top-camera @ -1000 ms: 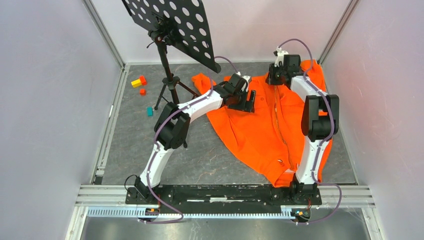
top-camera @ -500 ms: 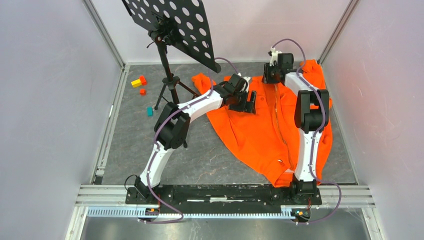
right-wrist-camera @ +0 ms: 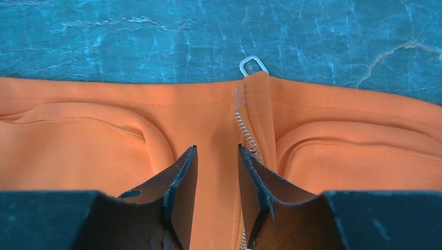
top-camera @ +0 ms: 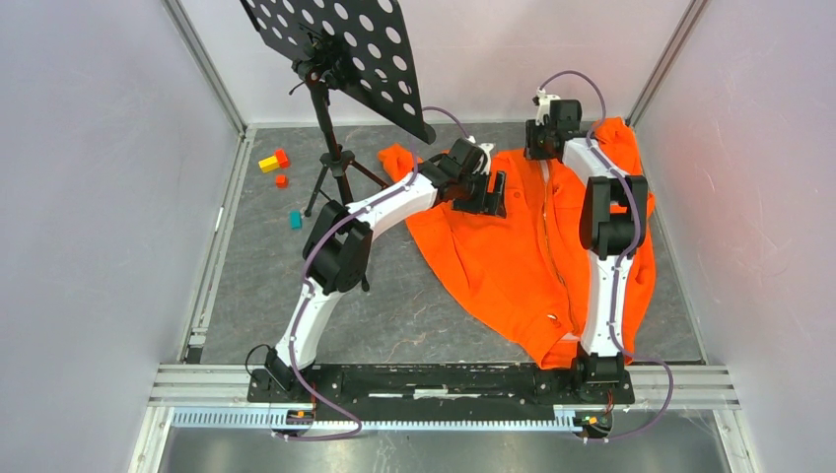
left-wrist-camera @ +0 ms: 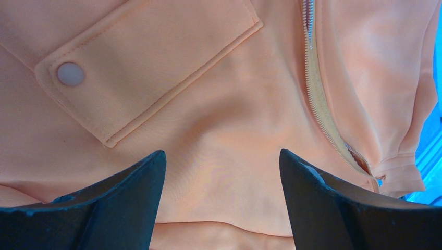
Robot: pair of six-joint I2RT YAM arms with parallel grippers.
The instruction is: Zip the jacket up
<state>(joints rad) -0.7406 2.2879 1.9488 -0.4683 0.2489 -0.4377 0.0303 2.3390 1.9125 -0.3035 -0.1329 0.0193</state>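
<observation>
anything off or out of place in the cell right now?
The jacket lies skewed, collar at the right arm's base. Loose coloured blocks sit far left beside the music stand. No damage visible.

One jacket [top-camera: 513, 256] is lying spread, showing one zipper [left-wrist-camera: 312, 88], one pull ring [right-wrist-camera: 253, 64], one snap [left-wrist-camera: 70, 74]. Two arms are reaching over it: left arm [top-camera: 389, 205], right arm [top-camera: 606, 296]. One stand [top-camera: 328, 118] and four blocks are sitting beside: yellow block [top-camera: 267, 165], far orange block [top-camera: 283, 156], near orange block [top-camera: 281, 180], teal block [top-camera: 295, 219].

right wrist: zipper [right-wrist-camera: 244, 130] lower run hidden behind right claw [right-wrist-camera: 216, 151] | top: jacket [top-camera: 503, 256] right edge under right arm [top-camera: 611, 212]
</observation>
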